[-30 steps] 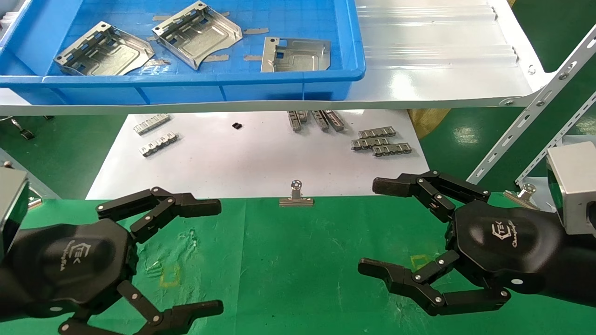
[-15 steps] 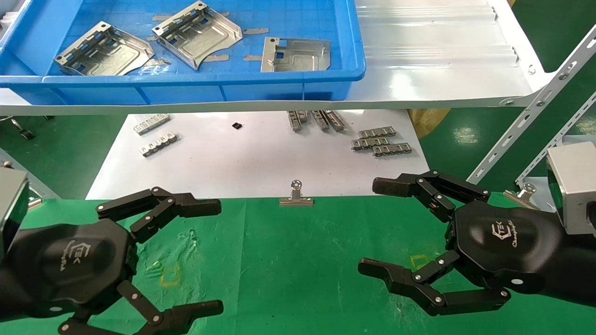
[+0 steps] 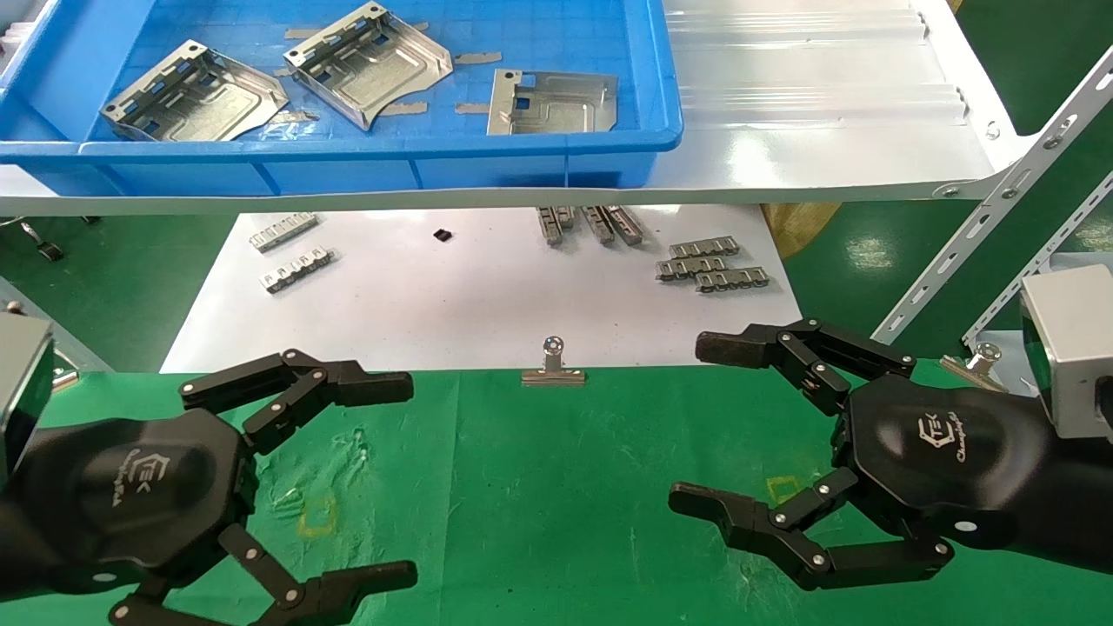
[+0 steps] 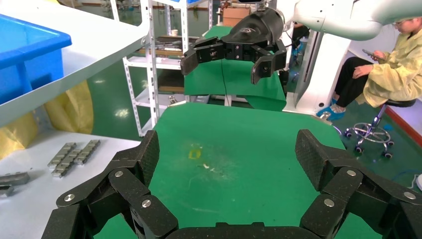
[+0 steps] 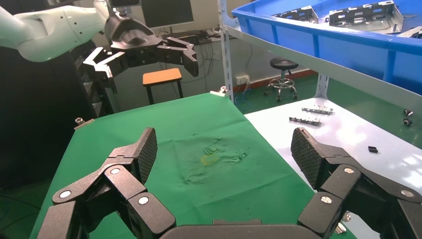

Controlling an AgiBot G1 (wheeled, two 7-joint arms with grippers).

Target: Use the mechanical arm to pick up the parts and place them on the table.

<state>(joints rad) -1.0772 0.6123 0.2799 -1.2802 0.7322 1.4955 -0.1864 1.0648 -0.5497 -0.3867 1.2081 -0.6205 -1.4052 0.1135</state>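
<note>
Nothing had shifted across the last second, so no pick had begun. Green table [image 3: 539, 487] lay bare between the arms, giving wide room. Blue bin [image 3: 522, 143] on the white shelf [image 3: 826, 130] held three parts [image 3: 374, 61], walled by its rim. Left gripper [image 3: 383, 474] and right gripper [image 3: 696, 426] hovered high, both released and empty

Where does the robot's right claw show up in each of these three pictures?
Head view: the right claw hovers open at the lower right, above the green table.
Left wrist view: it appears far off at the top centre, beyond the green table.
Right wrist view: it fills the foreground, fingers spread.
Shared landmark: the green cloth.
</note>
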